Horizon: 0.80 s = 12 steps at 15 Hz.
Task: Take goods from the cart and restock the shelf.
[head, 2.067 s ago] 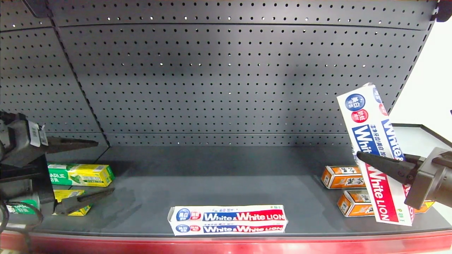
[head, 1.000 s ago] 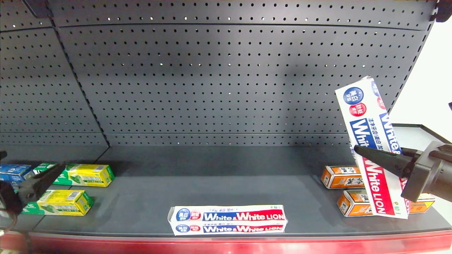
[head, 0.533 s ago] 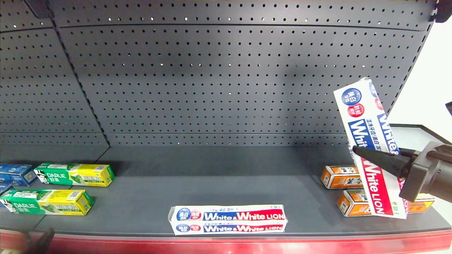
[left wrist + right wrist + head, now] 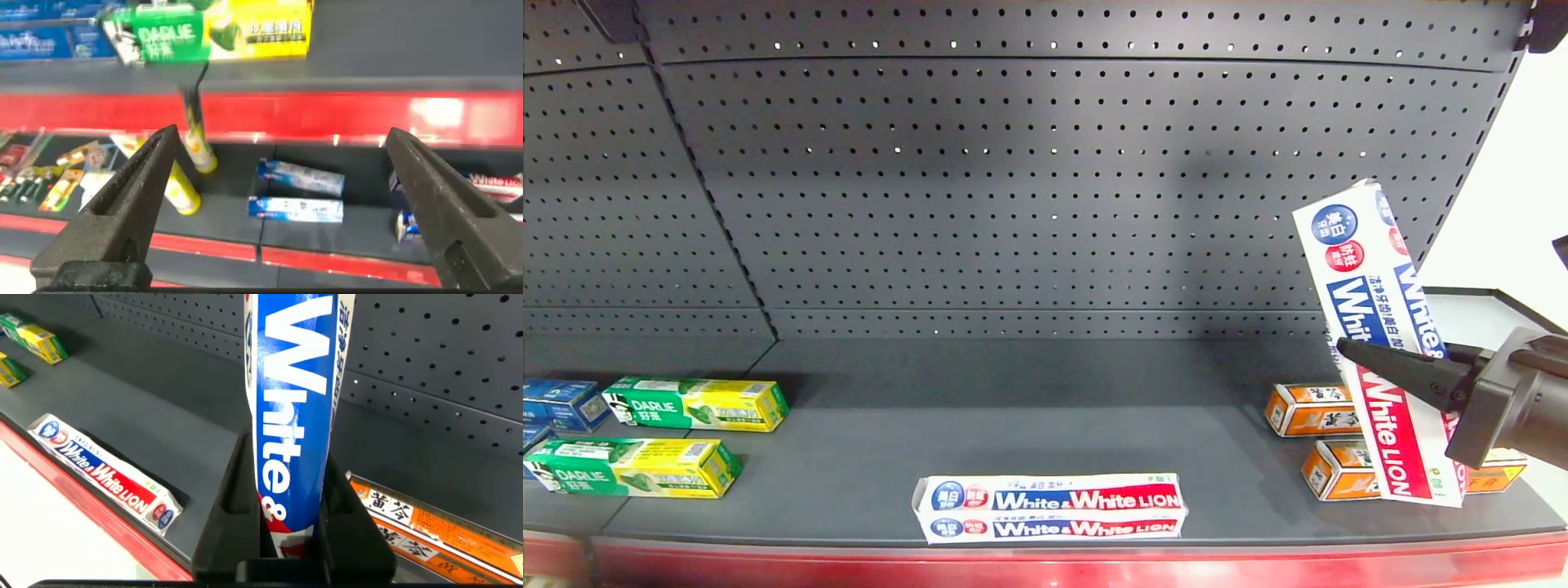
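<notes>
Toothpaste in a white, blue and red box (image 4: 1360, 278) stands nearly upright, leaning a little, pinched about its middle by the right pincer (image 4: 1368, 353) over the right end of the shelf (image 4: 1013, 400), just in front of two orange boxes (image 4: 1311, 408). Another such box (image 4: 1049, 506) lies flat at the shelf's front edge near the middle, and green-and-yellow boxes (image 4: 698, 403) lie at its left end. Down by the shelf's red lip (image 4: 327, 114), the left pincer (image 4: 282, 137) is spread wide with nothing between its fingers.
</notes>
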Tool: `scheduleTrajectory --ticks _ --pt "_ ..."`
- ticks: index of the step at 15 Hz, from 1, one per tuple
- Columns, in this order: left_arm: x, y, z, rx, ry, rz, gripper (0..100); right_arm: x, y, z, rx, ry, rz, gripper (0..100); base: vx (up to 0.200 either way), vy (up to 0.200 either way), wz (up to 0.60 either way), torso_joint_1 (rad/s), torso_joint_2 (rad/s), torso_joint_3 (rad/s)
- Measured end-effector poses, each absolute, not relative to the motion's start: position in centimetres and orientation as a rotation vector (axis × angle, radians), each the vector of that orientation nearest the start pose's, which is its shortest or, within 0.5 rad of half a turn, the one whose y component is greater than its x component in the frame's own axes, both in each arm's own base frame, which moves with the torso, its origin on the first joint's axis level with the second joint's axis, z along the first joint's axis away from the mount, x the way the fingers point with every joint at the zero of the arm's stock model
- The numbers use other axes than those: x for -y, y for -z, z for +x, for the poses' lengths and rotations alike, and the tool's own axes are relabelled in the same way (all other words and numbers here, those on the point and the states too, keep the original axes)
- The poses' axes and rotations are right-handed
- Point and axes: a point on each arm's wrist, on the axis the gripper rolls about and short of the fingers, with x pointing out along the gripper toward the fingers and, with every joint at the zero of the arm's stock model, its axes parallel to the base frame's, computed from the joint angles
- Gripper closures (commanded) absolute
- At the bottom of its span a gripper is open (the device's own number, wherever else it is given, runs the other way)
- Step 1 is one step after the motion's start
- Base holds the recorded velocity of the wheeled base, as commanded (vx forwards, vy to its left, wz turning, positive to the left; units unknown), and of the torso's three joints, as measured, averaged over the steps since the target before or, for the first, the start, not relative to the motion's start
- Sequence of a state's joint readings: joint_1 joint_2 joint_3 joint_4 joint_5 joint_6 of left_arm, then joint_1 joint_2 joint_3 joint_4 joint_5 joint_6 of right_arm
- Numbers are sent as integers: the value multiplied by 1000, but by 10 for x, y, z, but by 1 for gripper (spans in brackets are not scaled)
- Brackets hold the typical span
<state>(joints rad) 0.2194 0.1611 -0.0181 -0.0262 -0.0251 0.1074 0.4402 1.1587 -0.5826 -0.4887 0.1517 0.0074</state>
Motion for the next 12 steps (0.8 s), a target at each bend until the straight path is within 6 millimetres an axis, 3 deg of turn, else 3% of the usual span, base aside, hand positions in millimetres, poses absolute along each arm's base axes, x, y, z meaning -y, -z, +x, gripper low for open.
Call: scheduleTrajectory --ticks 6,12 --pt "6 -77 -15 -93 -83 94 0 -77 -233 153 -96 -595 -8 100 0 0 0 0 0 0" --pt "6 -77 -16 -90 -87 77 0 -77 -232 153 -99 -595 -9 100 0 0 0 0 0 0"
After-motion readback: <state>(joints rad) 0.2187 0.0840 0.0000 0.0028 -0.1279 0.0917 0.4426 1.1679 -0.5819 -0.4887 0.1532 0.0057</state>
